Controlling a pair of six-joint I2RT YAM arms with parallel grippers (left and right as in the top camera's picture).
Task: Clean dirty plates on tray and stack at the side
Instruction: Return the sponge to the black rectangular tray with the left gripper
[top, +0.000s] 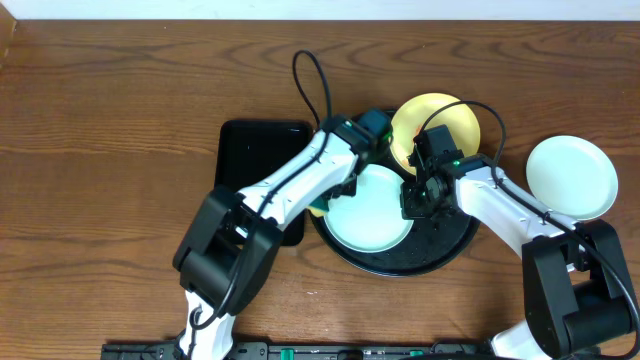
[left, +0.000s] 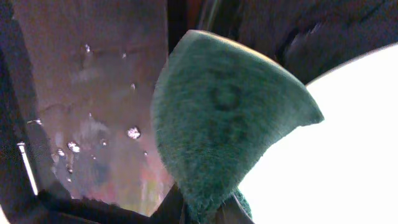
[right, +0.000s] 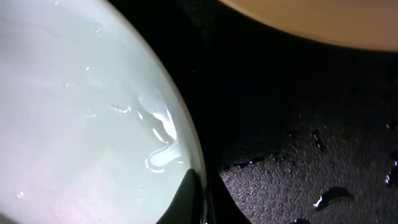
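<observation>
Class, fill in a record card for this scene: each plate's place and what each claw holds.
tray: round, black, wet
mint plate: on tray
yellow plate: at tray's far edge
third plate: on table, right of tray
left claw: shut on sponge, beside mint plate
right claw: shut on mint plate's rim

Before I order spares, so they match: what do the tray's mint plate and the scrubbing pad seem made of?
Mint plate: smooth, glossy, wet highlights; glazed ceramic or melamine, can't tell. Green scrubbing pad: fuzzy fibres; likely synthetic scouring fabric.
</observation>
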